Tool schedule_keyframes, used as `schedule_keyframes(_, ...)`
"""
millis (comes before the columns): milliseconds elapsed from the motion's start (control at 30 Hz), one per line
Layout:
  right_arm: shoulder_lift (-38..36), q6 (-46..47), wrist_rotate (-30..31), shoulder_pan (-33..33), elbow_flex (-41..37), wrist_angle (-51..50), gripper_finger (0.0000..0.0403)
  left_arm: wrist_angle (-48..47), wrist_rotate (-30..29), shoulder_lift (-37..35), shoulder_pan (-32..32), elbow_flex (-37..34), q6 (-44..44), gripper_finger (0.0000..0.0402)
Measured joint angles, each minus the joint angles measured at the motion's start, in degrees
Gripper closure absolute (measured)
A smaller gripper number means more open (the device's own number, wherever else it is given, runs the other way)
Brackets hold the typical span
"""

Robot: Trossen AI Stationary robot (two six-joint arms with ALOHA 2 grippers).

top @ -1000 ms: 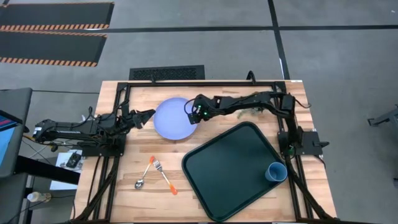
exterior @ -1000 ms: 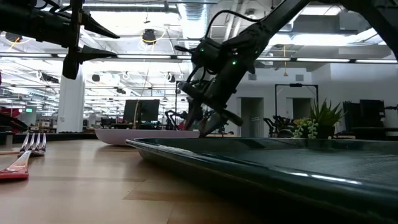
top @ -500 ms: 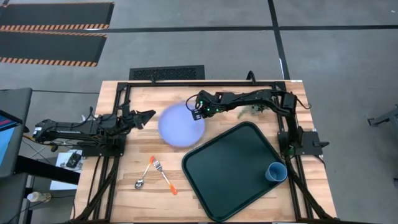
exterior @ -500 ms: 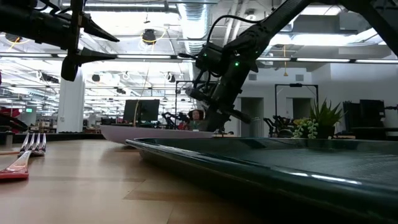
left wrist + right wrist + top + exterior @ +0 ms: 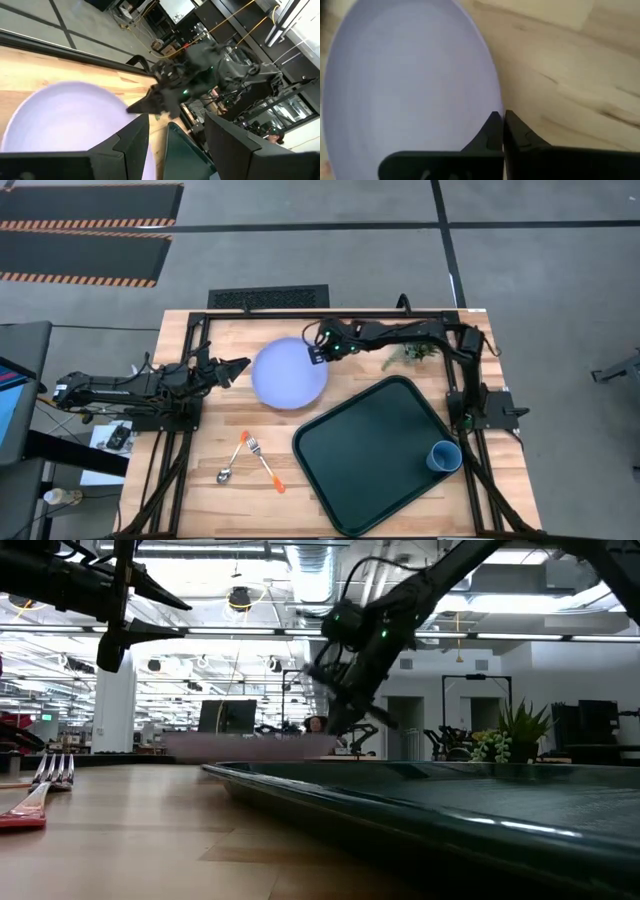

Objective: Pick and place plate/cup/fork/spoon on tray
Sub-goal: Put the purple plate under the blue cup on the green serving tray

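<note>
The pale lavender plate [image 5: 288, 374] is lifted just off the wood at the far middle of the table. My right gripper [image 5: 318, 353] is shut on the plate's far right rim. My left gripper [image 5: 237, 367] hovers open just left of the plate, with nothing between its fingers [image 5: 175, 145]. The blue cup [image 5: 444, 456] stands upright in the right corner of the dark tray [image 5: 370, 460]. The orange-handled fork [image 5: 266, 464] and spoon [image 5: 234, 457] lie crossed on the wood left of the tray. My right gripper's shut fingertips [image 5: 495, 122] stand right at the plate's far right rim [image 5: 492, 85], slanting down from the table's right. The plate's rim is pinched between the fingers.
A small green plant [image 5: 408, 356] sits at the far right, under my right arm. A black frame [image 5: 300, 313] runs along the table's far edge and both sides. Bare wood lies between the plate and the cutlery.
My right gripper has shut, risen a little and drawn back toward the far right. The plate slid a short way toward the table's right and near side, then rose off the table in my right gripper. It is still blurred in the low view.
</note>
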Motion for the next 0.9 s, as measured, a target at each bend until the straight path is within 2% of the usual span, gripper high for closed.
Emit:
schedule_keyframes(133, -6.0, -4.2, -2.1, -1.7, 0.1, -5.7, 0.0401, 0.0, -0.1, 0.0, 0.0, 0.0, 0.0, 0.0226)
schedule_keyframes(400, -18.9, -16.4, -1.9, -2.1, -0.1, -28.3, 0.0402, 0.0, -0.9, 0.0, 0.0, 0.0, 0.3, 0.0226)
schedule_keyframes(533, -25.0, -17.8, -2.2, 0.5, -5.6, -33.3, 0.0402, 0.0, -1.1, 0.0, 0.0, 0.0, 0.3, 0.0226)
schedule_keyframes(633, -30.8, -15.3, -2.5, 2.9, -13.2, -33.2, 0.0402, 0.0, -1.1, 0.0, 0.0, 0.0, 0.1, 0.0226)
schedule_keyframes(767, -39.0, -7.1, -2.5, 5.5, -24.4, -30.5, 0.0402, 0.0, -1.2, 0.0, 0.0, 0.0, 0.0, 0.0226)
schedule_keyframes(900, -46.8, 0.2, -2.4, 6.9, -31.8, -29.5, 0.0402, 0.0, -2.2, 0.0, 0.0, 0.0, 0.0, 0.0226)
